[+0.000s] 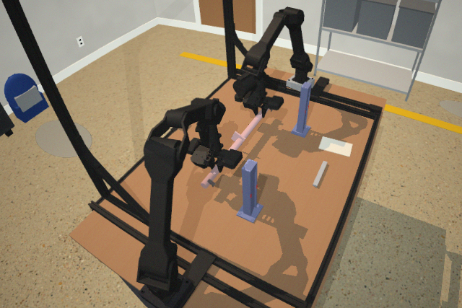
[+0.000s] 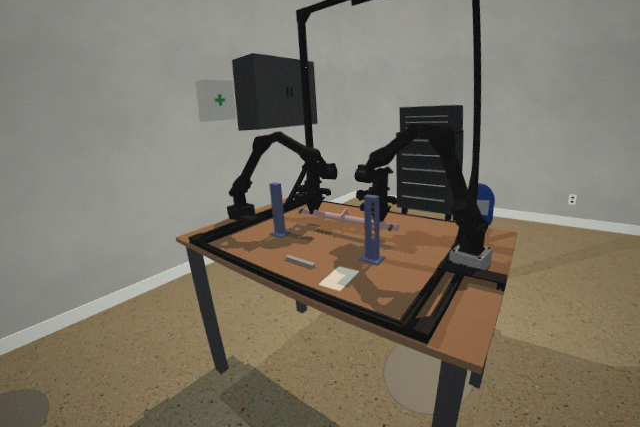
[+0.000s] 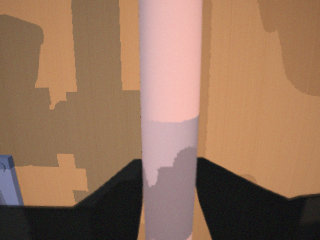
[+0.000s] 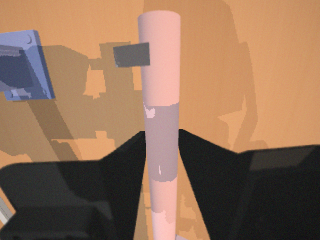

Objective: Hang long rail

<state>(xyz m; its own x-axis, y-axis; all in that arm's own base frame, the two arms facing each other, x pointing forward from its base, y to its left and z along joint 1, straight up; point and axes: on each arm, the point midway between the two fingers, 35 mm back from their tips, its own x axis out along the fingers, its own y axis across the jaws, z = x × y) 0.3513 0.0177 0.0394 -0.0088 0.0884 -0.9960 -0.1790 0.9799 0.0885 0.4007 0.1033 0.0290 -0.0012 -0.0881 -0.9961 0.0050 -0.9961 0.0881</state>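
The pink long rail (image 1: 251, 126) (image 2: 330, 215) (image 3: 170, 60) (image 4: 160, 90) is held above the table, behind the posts as the exterior camera sees them. My left gripper (image 1: 260, 113) (image 2: 383, 218) (image 3: 168, 166) is shut on it towards one end. My right gripper (image 1: 218, 167) (image 2: 312, 210) (image 4: 161, 135) is shut on it near the other end, where a dark hook (image 1: 211, 182) (image 4: 132, 55) sticks out towards the posts. Two upright blue posts, one on the left arm's side (image 1: 304, 110) (image 2: 371, 231) and one on the right arm's side (image 1: 249, 189) (image 2: 277, 210), bear red marks.
A white card (image 1: 336, 146) (image 2: 338, 278) and a light grey bar (image 1: 320, 174) (image 2: 299, 261) lie on the table on the far side of the posts from the rail. A black frame (image 1: 354, 192) runs round the table's edges, with tall uprights behind the rail.
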